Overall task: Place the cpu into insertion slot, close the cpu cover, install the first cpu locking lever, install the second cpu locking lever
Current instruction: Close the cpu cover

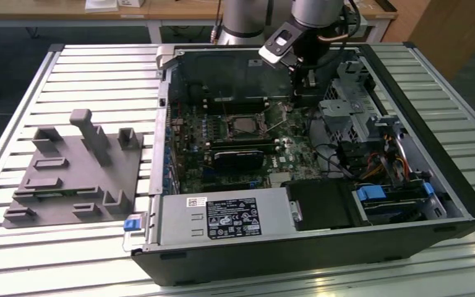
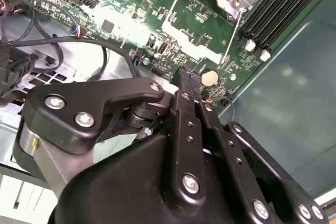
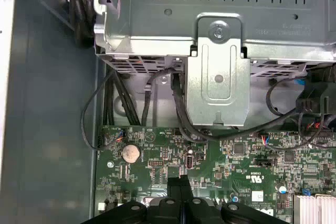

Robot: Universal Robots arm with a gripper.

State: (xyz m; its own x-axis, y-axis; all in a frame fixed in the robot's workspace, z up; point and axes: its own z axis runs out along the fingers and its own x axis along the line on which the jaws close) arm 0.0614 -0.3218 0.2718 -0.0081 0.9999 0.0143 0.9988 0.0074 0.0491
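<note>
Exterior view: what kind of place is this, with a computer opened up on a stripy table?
Probably a robotics lab or workshop: a robot arm reaches into an open computer case on a slatted metal table, a grey parts holder lies beside it, and wooden desks stand behind.

One computer case [image 1: 287, 260], one insertion slot [image 1: 239, 125], one grey fixture [image 1: 64, 179] — one coin battery [image 3: 130, 153].

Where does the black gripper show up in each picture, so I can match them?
Exterior view: the black two-finger gripper hangs inside the open case, above the green motherboard.
Second wrist view: the gripper, shut, beside a round silver coin battery.
First wrist view: the gripper near that battery.
Shared landmark: the motherboard.
</note>
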